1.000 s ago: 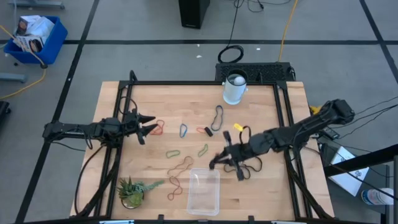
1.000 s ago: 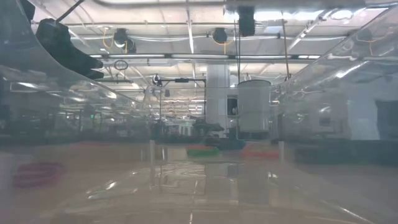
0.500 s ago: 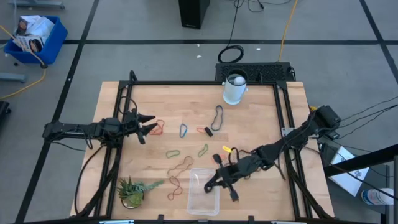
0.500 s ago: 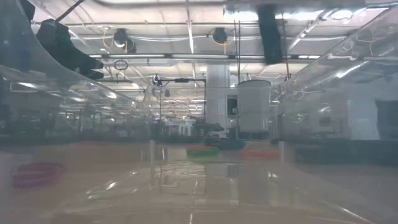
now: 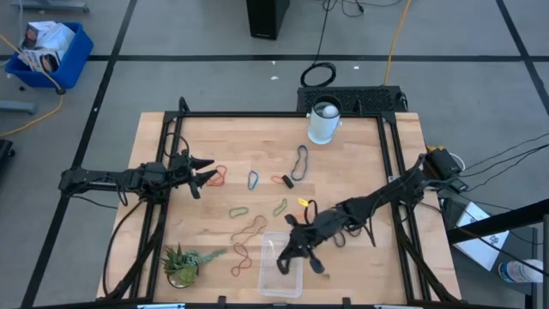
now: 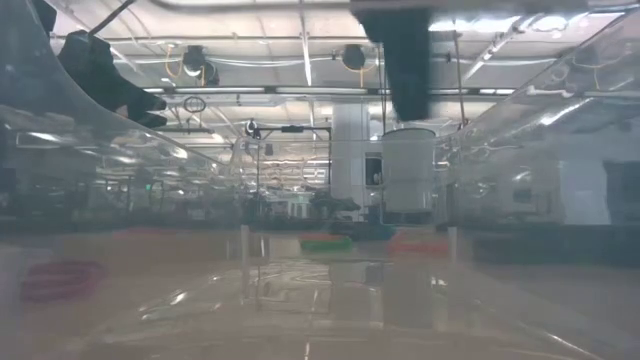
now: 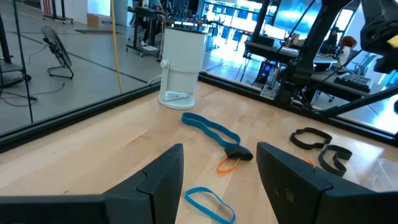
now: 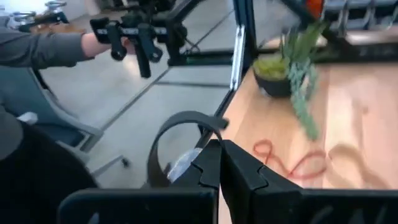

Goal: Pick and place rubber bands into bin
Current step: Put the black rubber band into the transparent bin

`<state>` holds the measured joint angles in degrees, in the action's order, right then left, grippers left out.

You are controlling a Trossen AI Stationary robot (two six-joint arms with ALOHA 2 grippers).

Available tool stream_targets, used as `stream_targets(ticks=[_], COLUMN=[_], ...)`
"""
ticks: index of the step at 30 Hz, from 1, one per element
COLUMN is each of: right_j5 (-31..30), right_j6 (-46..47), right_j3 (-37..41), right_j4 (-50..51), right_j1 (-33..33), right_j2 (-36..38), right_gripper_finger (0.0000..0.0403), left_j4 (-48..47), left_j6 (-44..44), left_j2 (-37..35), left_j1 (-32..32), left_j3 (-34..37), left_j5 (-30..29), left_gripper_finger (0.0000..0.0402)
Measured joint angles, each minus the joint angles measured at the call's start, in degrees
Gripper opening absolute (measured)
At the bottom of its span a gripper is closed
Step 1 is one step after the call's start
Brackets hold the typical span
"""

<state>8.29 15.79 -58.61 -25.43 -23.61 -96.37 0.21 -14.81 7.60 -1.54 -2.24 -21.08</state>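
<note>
R tool [image 5: 292, 256] gripping band [image 8: 180, 134], over bin [image 5: 268, 276] rim

Your right arm is reaching in from the table's right edge, stretched low toward the near middle, with the right gripper [image 5: 294, 255] pinching its fingers [image 8: 219, 163] together on a dark rubber band [image 8: 177, 134]. Your left arm is lying along the left side, its left gripper [image 5: 204, 171] pointing right with fingers [image 7: 163, 175] spread apart.
</note>
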Motion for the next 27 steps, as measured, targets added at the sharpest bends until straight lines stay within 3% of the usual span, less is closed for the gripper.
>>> stream_targets(ticks=[5,11,19,27], right_j5=[0.95,2.24,-2.5,-5.33], right_j6=[0.95,-3.06,-5.04,-0.8], right_j3=[0.0,0.0,0.0,0.0], right_j4=[7.63,8.64,10.28,10.23], right_j1=[2.68,2.34,1.68,1.72], right_j2=[-0.01,-0.01,-2.71,-6.62], right_gripper_finger=[0.0,0.0,0.0,0.0016], left_j4=[0.0,0.0,0.0,0.0], left_j6=[-0.31,-0.31,-0.33,-0.48], left_j2=[0.0,0.01,0.0,0.0], left_j1=[0.0,0.01,0.02,0.02], left_j3=[0.0,0.0,0.0,0.0], left_j5=[0.0,0.0,0.0,0.0], left_gripper_finger=[0.0209,0.0209,0.0209,0.0209])
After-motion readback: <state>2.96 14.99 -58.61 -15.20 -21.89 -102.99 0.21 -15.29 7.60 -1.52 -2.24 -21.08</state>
